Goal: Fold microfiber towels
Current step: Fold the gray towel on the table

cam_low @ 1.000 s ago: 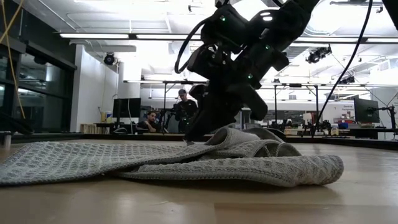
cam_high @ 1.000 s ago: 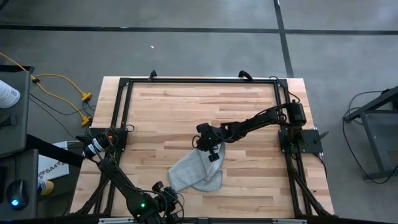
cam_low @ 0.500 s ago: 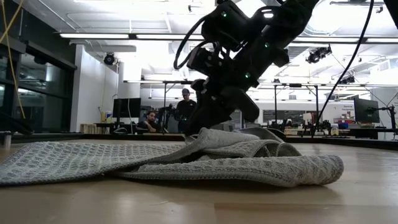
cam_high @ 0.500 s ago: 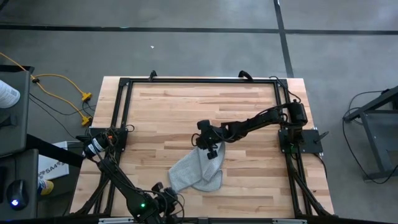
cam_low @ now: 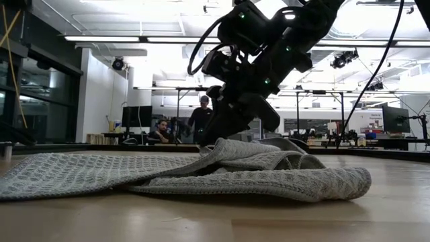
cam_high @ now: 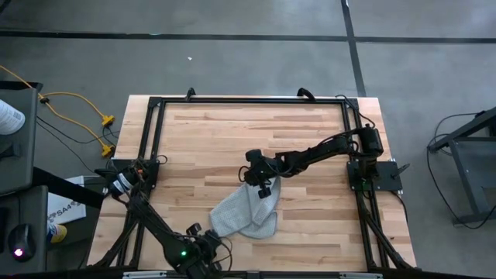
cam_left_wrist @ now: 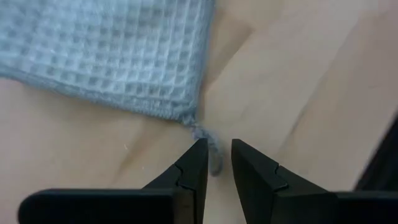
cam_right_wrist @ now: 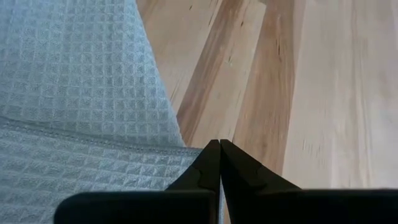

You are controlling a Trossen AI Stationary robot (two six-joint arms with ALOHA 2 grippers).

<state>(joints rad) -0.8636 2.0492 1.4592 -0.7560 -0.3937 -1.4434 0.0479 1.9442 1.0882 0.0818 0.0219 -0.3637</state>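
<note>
Fold only begun, by the look of things. Light grey microfiber towel (cam_high: 246,211) lying rumpled on the wooden tabletop (cam_high: 225,139), toward the near edge and about midway across, with one far corner lifted and drawn back over the rest. From the low view, a thick rolled hump at the right end of the cloth (cam_low: 269,176) and a single flat layer trailing off to the left; no clean crease, no squared edges yet. Right gripper (cam_high: 263,190) at the towel's far corner, jaws clenched tight with the cloth edge running in under the tips (cam_right_wrist: 217,163); whether fabric is truly pinched cannot be told for sure, though the raised fold suggests so. Left gripper (cam_left_wrist: 214,163) low at the near edge of the table, jaws a little apart and empty, poised just beside the towel's near corner (cam_left_wrist: 193,118) and its loose thread, not touching. Still to do, in all likelihood: seizing that near corner, carrying the lifted edge fully across, flattening, then a further fold.
</note>
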